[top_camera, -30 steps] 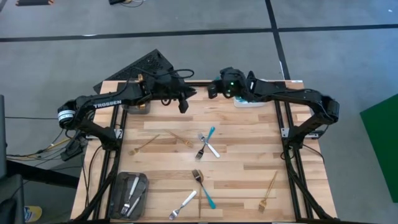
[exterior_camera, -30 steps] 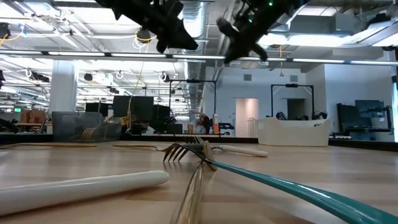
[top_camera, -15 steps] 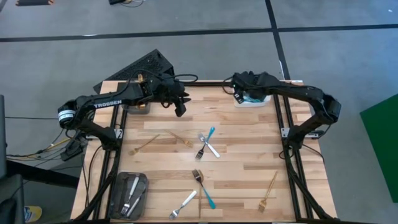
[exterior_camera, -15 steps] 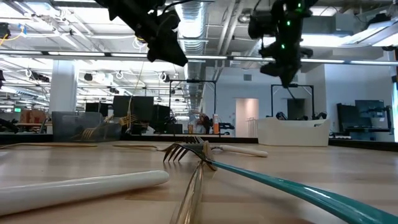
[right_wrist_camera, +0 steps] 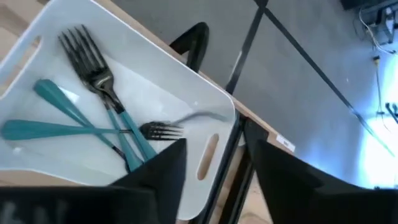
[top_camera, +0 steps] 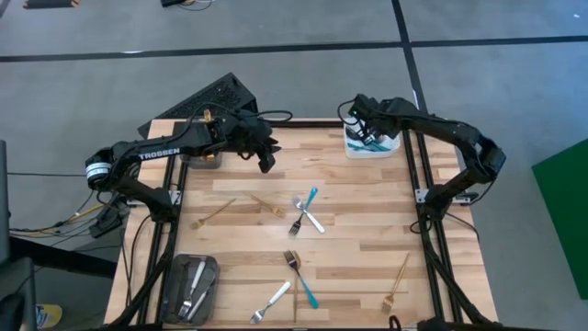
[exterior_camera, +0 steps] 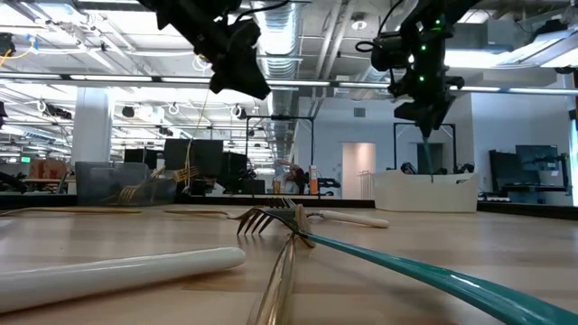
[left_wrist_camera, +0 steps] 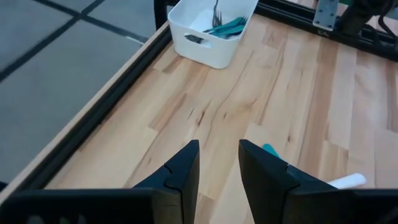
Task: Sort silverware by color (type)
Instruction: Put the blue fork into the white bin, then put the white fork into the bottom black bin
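Note:
Silverware lies scattered on the wooden table (top_camera: pixel 367 230): gold forks (top_camera: pixel 213 213) (top_camera: pixel 397 282), a blue-handled fork (top_camera: pixel 309 200) crossed over a silver one (top_camera: pixel 312 219), another blue-handled fork (top_camera: pixel 301 276) and a white-handled one (top_camera: pixel 271 302). My right gripper (right_wrist_camera: pixel 214 186) hangs open over the white bin (top_camera: pixel 372 147), where blue-handled forks (right_wrist_camera: pixel 118 124) lie. My left gripper (left_wrist_camera: pixel 217 168) stands open above the table's far left part (top_camera: pixel 266 161), with nothing between its fingers.
A dark tray (top_camera: pixel 193 287) at the near left corner holds silver utensils. Another dark tray (top_camera: pixel 202 158) with gold pieces sits at the far left under my left arm. Black frame rails (top_camera: pixel 423 193) run along the table's sides.
My right gripper has swung from the middle of the table's far edge toward the right, over the white bin, and has tipped steeply downward. My left gripper has tipped down a little and otherwise kept its place.

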